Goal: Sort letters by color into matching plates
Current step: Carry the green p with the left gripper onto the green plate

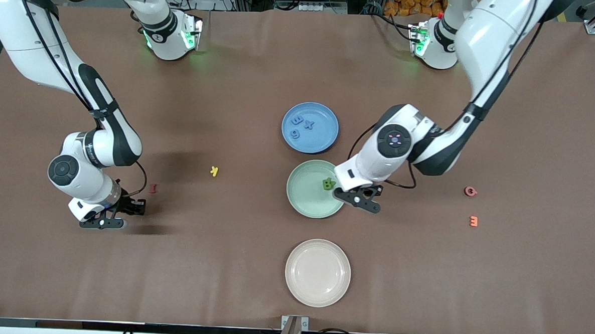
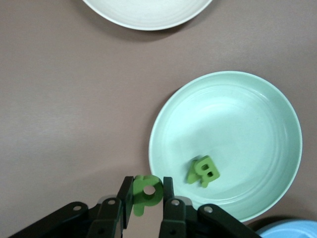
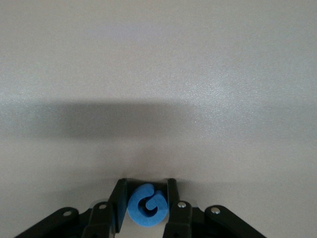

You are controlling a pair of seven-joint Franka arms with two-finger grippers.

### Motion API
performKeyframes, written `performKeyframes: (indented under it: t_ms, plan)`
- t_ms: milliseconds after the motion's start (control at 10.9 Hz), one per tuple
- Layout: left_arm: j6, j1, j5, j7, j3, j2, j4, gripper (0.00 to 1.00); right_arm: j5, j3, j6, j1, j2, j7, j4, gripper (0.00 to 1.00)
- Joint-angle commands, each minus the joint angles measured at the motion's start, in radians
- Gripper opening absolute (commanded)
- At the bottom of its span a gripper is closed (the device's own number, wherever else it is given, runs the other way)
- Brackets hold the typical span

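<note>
blue plate (image 1: 310, 128): 3 blue letters | green plate (image 1: 314, 189): 1 green letter (image 1: 329, 184) | cream plate (image 1: 318, 273) nearest camera

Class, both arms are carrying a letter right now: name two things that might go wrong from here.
1. The left tool grips a green letter at the green plate rim; released here, it may land on the table.
2. The right tool pinches a blue letter by its edges; it might slip.
</note>
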Motion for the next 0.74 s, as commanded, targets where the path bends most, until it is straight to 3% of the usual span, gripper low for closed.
performKeyframes:
  t_ms: [0, 92, 644]
  plan:
    - [-0.023, -0.191, 0.024, -0.137, 0.138, 0.044, 0.075, 0.00, -0.018, 0.009, 0.020, -0.013, -0.007, -0.004, -0.037, 0.36]
    - [-0.021, -0.219, 0.021, -0.142, 0.168, 0.048, 0.081, 0.00, -0.018, 0.009, 0.020, -0.013, -0.007, -0.004, -0.037, 0.35]
    - [-0.015, -0.283, 0.024, -0.218, 0.180, 0.117, 0.126, 0.00, -0.016, 0.011, 0.008, -0.013, -0.015, 0.003, -0.034, 0.28]
